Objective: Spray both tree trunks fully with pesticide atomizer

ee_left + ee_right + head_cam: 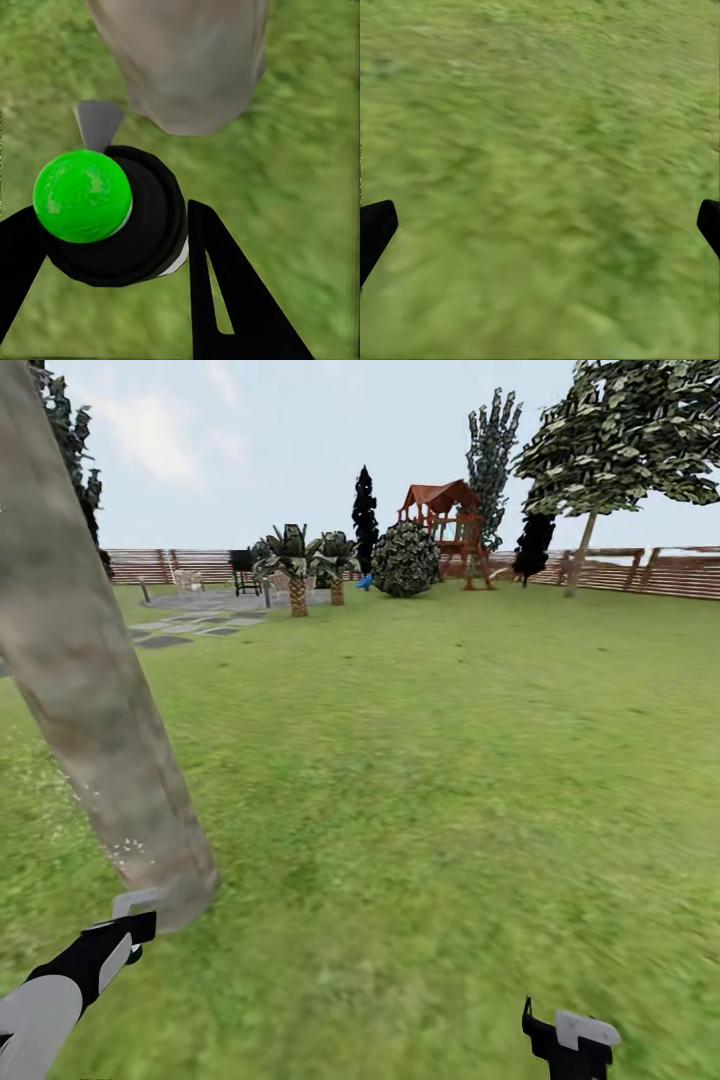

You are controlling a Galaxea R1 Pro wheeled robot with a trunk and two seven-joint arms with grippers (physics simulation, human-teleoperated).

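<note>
Atomizer [105, 217] in left hand [112, 247], beside trunk [187, 60]

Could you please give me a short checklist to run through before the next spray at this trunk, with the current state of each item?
1. Atomizer held: ok. The left gripper has its fingers on either side of the black body below the green cap.
2. Nozzle toward the tree trunk: ok, it points at the trunk base in the left wrist view.
3. Pesticide on the trunk: ok low down, white specks near the base; coverage higher up cannot tell.
4. Right gripper free: ok, open over bare lawn.
5. Second tree located: ok, a leafy one at the upper right of the head view.
</note>
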